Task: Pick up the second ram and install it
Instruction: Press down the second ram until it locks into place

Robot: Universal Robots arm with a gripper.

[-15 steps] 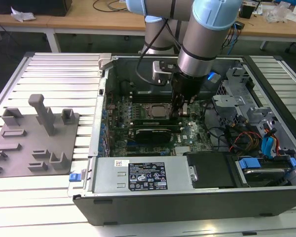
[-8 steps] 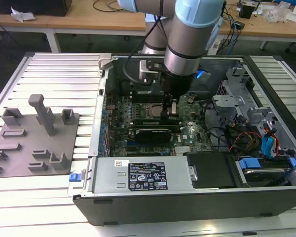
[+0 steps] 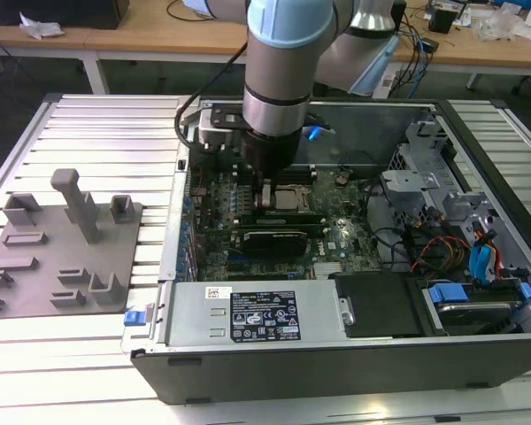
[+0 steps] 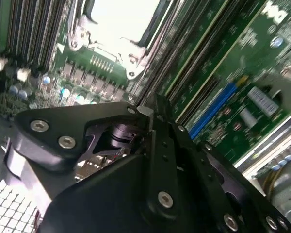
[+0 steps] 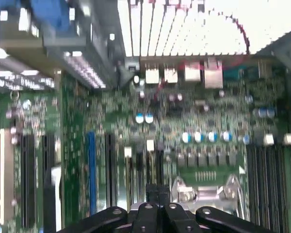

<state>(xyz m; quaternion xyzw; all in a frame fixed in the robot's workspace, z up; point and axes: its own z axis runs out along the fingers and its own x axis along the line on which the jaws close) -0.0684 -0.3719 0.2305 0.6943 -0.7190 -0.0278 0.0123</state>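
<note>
My gripper [image 3: 265, 190] is down inside the open computer case, just over the green motherboard [image 3: 336, 243], at the exterior view's left edge of the square CPU socket [image 3: 289, 197]. In the first wrist view its two fingertips [image 5: 158, 193] stand pressed together, shut, pointing at the socket's metal frame [image 5: 203, 191]. The second ram is hidden; no green stick shows between the fingers. Long black memory slots [image 5: 266, 179] run beside the socket, also seen in the second wrist view [image 4: 34, 34].
A grey plastic tray [image 3: 62, 257] with upright posts lies on the slatted table at the exterior view's left. The case holds a power supply [image 3: 257, 314] in front, and a drive cage [image 3: 478, 301] and loose cables [image 3: 425, 239] on the right.
</note>
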